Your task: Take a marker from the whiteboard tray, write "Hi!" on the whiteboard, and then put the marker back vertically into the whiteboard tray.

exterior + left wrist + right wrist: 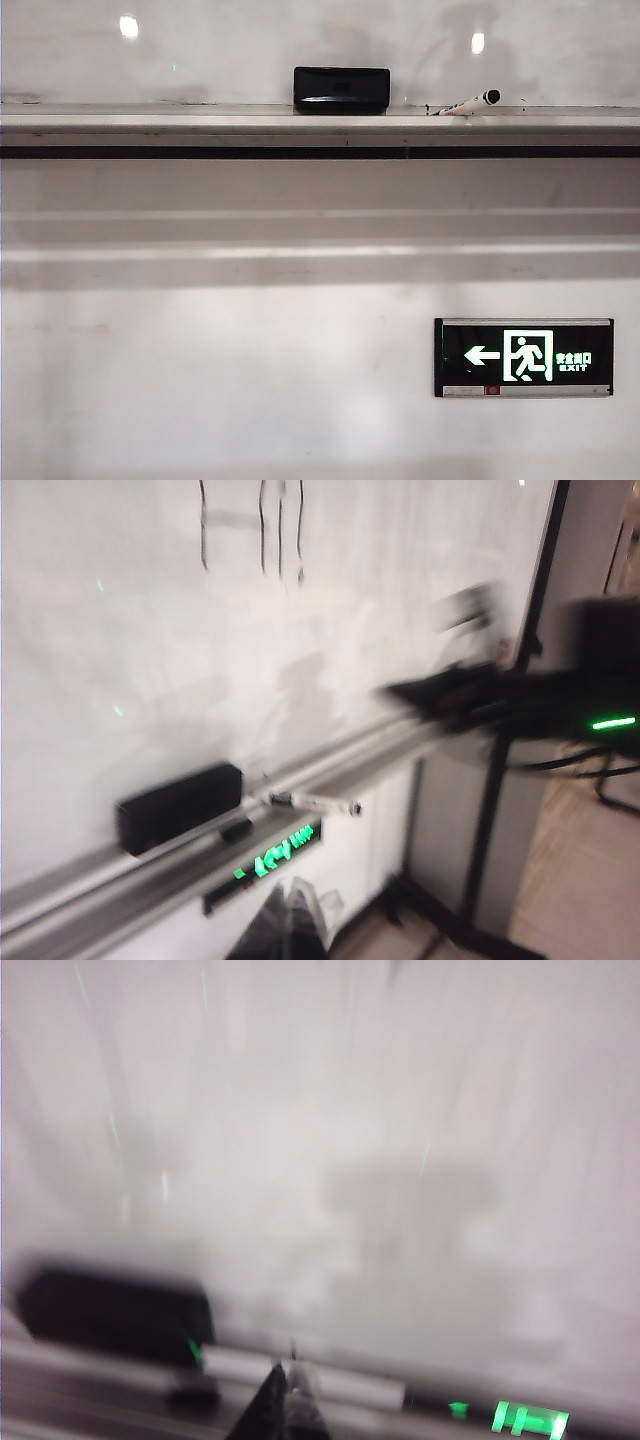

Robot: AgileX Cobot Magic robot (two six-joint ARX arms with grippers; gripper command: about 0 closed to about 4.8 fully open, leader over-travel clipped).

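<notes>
Writing looks done: dark strokes (pixel 262 535) sit high on the whiteboard (pixel 150 630) in the left wrist view, too smeared to read as "Hi!". The marker (pixel 468 103) lies on the whiteboard tray (pixel 200 122), just right of the black eraser block (pixel 341 89), tilted with its dark end sticking out away from the board, so it is lying, not standing. Nothing holds it. The right gripper (pixel 288 1400) shows only as dark blurred tips just above the marker (pixel 330 1388), right of the eraser; tips almost closed. The left gripper (pixel 290 920) is a blurred dark shape well below the tray and eraser (pixel 180 805); it is clenched on nothing. No arm shows in the exterior view. Judgement: pick-up and writing finished, marker back on the tray; the vertical placement is what is not met.
</notes>
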